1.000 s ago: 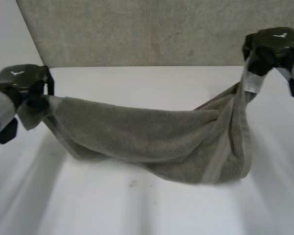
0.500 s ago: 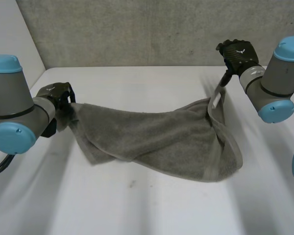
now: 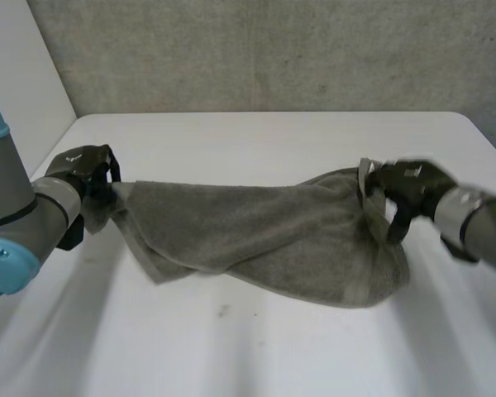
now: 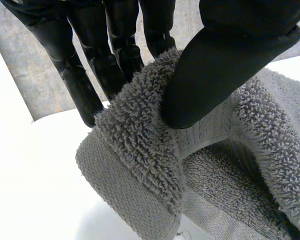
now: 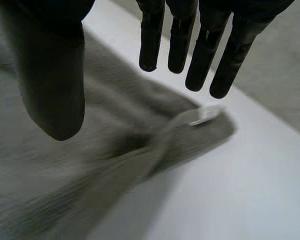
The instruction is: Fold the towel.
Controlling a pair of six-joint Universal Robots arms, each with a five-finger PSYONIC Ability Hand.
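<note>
At 9 o'clock on the white tabletop [image 3: 256,356] the left hand [image 3: 84,169] grasps the towel's left corner; its wrist view shows the thumb [image 4: 215,75] pressing the thick pile against the fingers [image 4: 85,75]. The grey towel [image 3: 256,236] stretches from there across the middle of the tabletop, rumpled. One layer is doubled over another, and the bulk bellies toward 5 o'clock. At 3 o'clock the right hand [image 3: 409,186] hovers by the towel's right end, released, its fingers [image 5: 225,50] straight above the cloth and holding nothing. The main risk, as I judge it, is a crooked fold. With one corner held and the other free, a pull from the left would drag the whole heap rather than spread it. The thumb also sits near the corner's edge, so the corner could slip out. If the right hand closes where it hovers, it may gather two layers at once. A small white tag [image 3: 365,171] sits at the right corner, at the right hand's fingertips [image 5: 205,114], and no writing on it can be read.
</note>
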